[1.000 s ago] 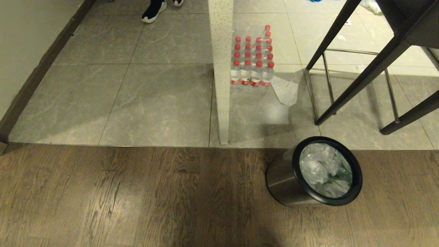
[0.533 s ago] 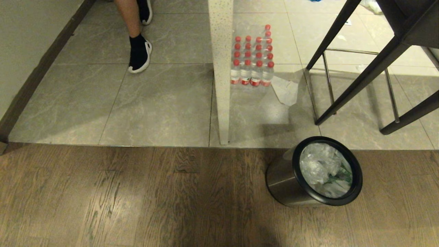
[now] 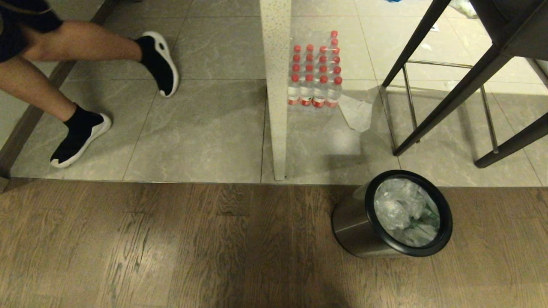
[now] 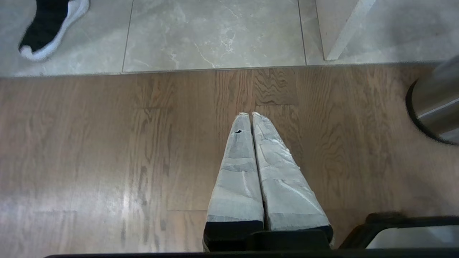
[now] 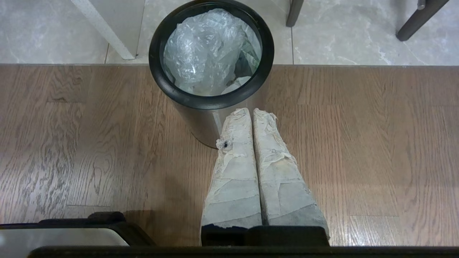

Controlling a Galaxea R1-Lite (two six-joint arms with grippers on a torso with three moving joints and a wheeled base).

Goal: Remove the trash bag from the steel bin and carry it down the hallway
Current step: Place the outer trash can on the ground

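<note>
The steel bin [image 3: 355,224] stands on the dark wood floor at the lower right of the head view, just short of the grey tiles; its black rim [image 5: 211,102] faces the right wrist camera. Inside it lies the crinkly translucent trash bag [image 3: 400,209] [image 5: 204,46], with a little green print at one side. My right gripper [image 5: 252,110] is shut and empty, hanging above the floor just on my side of the bin. Over bare planks the left gripper [image 4: 250,114] is shut and empty, with the bin's steel wall [image 4: 435,100] off to its side. Neither arm shows in the head view.
A person's legs in black shoes [image 3: 79,137] step across the grey tiles at the left. A white speckled post [image 3: 276,85] stands mid-floor, with a shrink-wrapped pack of red-capped bottles [image 3: 316,75] behind it. Dark chair legs [image 3: 449,94] rise beyond the bin. A beige wall with dark baseboard [image 3: 25,119] runs along the left.
The person has walked from the far top of the tiles toward the near left; both legs now show. The bin, the bag and the camera have kept still.
</note>
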